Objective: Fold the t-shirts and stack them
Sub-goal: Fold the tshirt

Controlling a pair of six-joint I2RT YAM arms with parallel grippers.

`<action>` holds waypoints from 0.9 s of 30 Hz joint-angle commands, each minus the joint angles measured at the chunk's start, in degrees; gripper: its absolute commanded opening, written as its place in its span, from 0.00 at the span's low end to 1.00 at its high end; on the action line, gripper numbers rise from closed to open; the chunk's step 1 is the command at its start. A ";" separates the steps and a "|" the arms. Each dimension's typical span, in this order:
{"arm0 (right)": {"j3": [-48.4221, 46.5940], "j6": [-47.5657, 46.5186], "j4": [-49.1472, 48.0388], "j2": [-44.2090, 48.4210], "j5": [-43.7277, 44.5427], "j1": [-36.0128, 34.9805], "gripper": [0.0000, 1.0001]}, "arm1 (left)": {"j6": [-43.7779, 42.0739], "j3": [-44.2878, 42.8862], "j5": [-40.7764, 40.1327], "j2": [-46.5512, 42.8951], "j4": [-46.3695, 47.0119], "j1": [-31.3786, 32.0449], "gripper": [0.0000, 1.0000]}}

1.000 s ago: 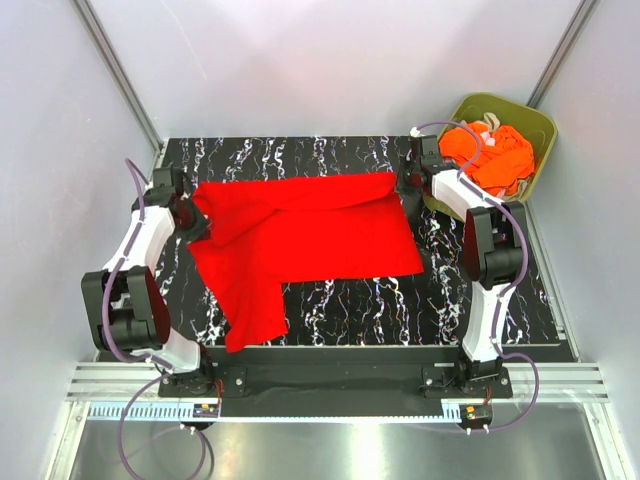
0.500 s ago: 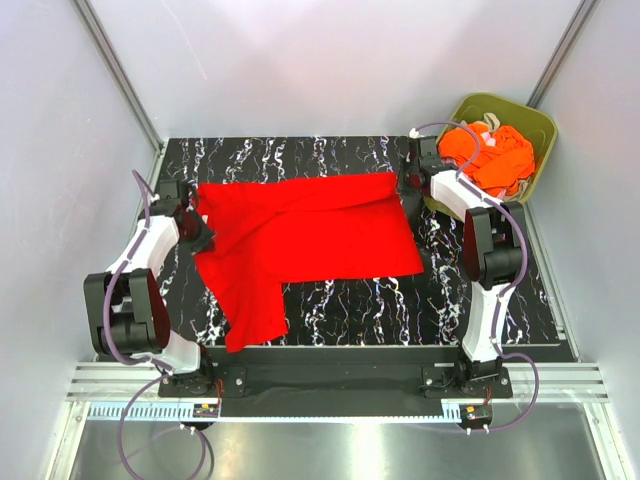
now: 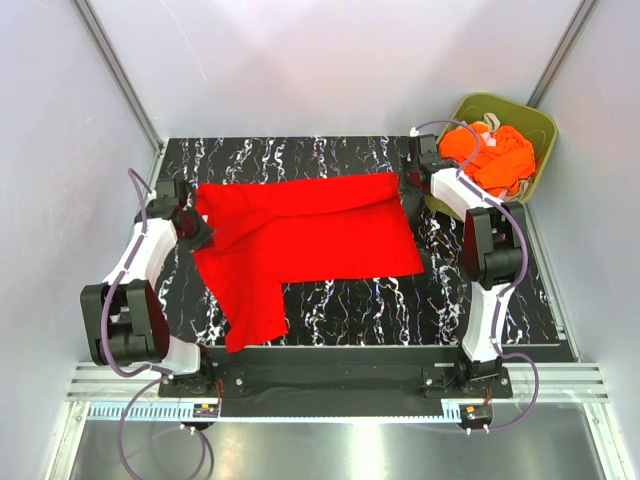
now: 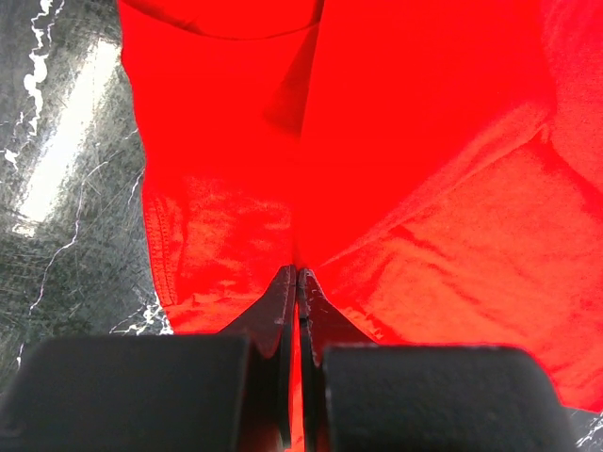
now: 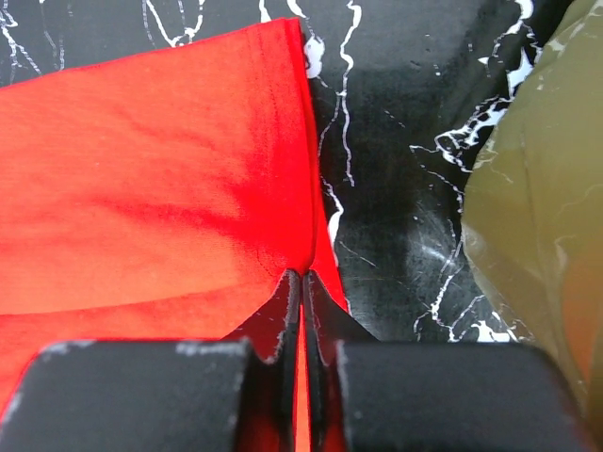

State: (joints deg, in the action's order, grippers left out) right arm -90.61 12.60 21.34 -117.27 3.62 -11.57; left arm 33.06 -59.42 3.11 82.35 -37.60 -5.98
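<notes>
**A:** Black marbled table [image 3: 340,305], pale walls [image 3: 330,70] round it. Where is the red t-shirt [image 3: 310,235]?

**B:** Partly folded on the table, left of the olive bin [image 3: 546,128], with its right edge near the bin.

**A:** And the pincers?

**B:** The left gripper [image 4: 298,275] is clamped tight on the shirt's side farthest from the bin. The right gripper [image 5: 303,278] is clamped tight on the hem corner just beside the bin.

**A:** Other shirts?

**B:** Orange t-shirts [image 3: 495,155] are heaped inside the bin.
</notes>
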 commanded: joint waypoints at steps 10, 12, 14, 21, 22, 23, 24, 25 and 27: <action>-3.44 5.14 4.85 3.71 4.47 1.03 0.27 | -0.54 2.46 3.39 0.36 1.48 1.06 0.00; -3.09 6.29 5.20 5.03 4.03 0.33 0.26 | -0.63 2.46 3.30 0.62 1.39 1.23 0.00; -2.56 7.43 5.46 6.09 4.12 -1.16 0.26 | -0.71 2.73 3.39 0.88 1.39 1.41 0.00; -1.15 14.98 5.82 8.64 -1.68 -11.25 0.28 | 0.69 3.17 5.40 0.71 2.36 2.81 0.00; 0.24 18.65 4.86 9.08 -2.99 -12.67 0.34 | 1.04 2.91 6.72 1.23 2.53 2.90 0.00; 1.21 20.52 3.72 9.34 -3.35 -14.51 0.38 | 1.13 2.73 7.25 1.59 2.62 2.90 0.09; 3.05 22.27 0.75 9.52 -3.44 -17.58 0.40 | 0.70 2.47 7.52 2.02 2.54 2.99 0.15; 3.68 25.77 -0.50 9.43 -3.53 -19.43 0.41 | 0.17 2.29 7.52 2.38 2.45 2.99 0.17; 3.86 28.69 -2.87 8.56 -3.09 -22.51 0.47 | -1.41 0.63 4.90 2.82 0.88 2.90 0.24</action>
State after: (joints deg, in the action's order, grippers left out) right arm -88.07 32.49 23.40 -110.19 2.22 -29.47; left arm 33.01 -56.49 7.97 84.33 -36.97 -3.14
